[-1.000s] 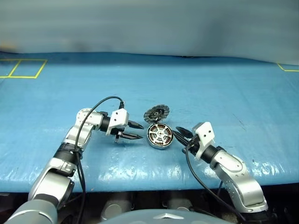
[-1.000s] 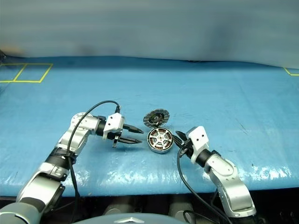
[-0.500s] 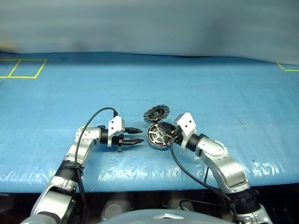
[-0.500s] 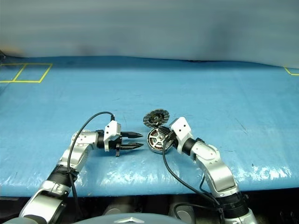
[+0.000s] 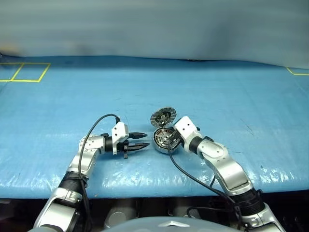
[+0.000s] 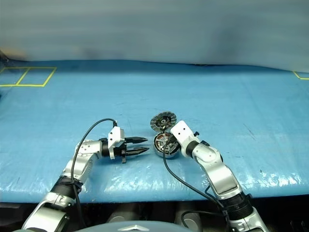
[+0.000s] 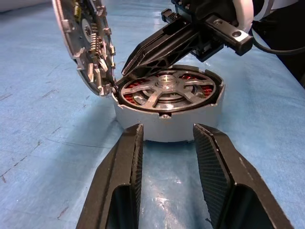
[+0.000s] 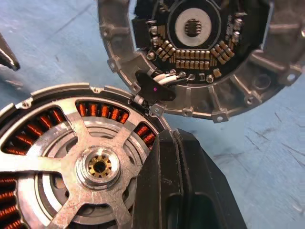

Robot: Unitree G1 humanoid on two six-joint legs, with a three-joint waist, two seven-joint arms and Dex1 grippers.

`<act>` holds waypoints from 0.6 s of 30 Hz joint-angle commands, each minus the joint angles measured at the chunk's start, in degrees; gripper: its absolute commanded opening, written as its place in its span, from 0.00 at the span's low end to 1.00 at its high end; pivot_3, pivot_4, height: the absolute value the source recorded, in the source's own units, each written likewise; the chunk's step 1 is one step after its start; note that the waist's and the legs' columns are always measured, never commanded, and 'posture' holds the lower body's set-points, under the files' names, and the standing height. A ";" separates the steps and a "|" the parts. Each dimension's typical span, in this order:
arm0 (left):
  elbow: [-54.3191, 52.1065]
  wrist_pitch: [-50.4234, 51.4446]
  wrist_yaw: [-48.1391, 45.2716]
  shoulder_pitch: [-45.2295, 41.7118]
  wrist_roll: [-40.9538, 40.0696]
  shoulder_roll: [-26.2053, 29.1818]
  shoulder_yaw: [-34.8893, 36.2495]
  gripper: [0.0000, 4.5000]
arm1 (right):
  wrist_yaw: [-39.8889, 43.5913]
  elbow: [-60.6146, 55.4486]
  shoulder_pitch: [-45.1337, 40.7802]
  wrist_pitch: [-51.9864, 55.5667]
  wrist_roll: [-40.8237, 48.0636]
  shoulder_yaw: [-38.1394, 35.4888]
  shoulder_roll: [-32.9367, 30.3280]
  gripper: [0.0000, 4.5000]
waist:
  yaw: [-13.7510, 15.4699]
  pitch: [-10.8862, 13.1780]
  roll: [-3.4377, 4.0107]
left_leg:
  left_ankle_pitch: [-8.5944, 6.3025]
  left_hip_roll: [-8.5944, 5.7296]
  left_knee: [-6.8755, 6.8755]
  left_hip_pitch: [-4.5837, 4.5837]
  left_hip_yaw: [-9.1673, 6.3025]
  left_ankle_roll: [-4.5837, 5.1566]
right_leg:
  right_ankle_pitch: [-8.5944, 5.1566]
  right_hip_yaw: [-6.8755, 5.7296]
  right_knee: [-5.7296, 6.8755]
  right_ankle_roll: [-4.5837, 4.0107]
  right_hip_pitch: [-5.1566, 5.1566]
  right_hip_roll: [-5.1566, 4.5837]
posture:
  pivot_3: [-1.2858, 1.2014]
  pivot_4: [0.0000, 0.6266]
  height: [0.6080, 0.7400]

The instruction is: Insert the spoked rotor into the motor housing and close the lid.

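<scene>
The motor housing (image 5: 159,138) lies on the blue table between my two grippers. The spoked rotor (image 8: 93,164) sits inside it, silver spokes and hub over the copper windings. The lid (image 5: 162,117) stands open at the housing's far rim, its patterned inner face (image 8: 200,52) showing. My right gripper (image 5: 169,141) is shut with nothing in it, its tips over the housing's rim close to where the lid joins. My left gripper (image 5: 147,139) is open, low over the table just left of the housing, its fingers (image 7: 126,176) pointing at the housing.
The table is covered with a blue sheet (image 5: 231,101). Yellow tape marks lie at the far left (image 5: 24,71) and far right (image 5: 297,71). The table's front edge (image 5: 154,182) runs close below both arms. Black cables hang from both wrists.
My right gripper has swung in from the housing's right side to over its rim and has shut. My left arm has sunk slightly, its gripper still open.
</scene>
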 commanded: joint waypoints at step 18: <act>-1.46 -1.47 1.64 0.39 -0.25 -0.52 0.46 0.39 | 4.58 -8.83 4.11 -2.40 5.61 -4.44 0.96 0.01 | -0.35 0.02 0.01 | 0.19 0.00 -0.57 0.00 0.00 0.12 | -0.05 0.01 -0.12 -0.22 -0.23 -0.03 | 0.52 0.24 1.00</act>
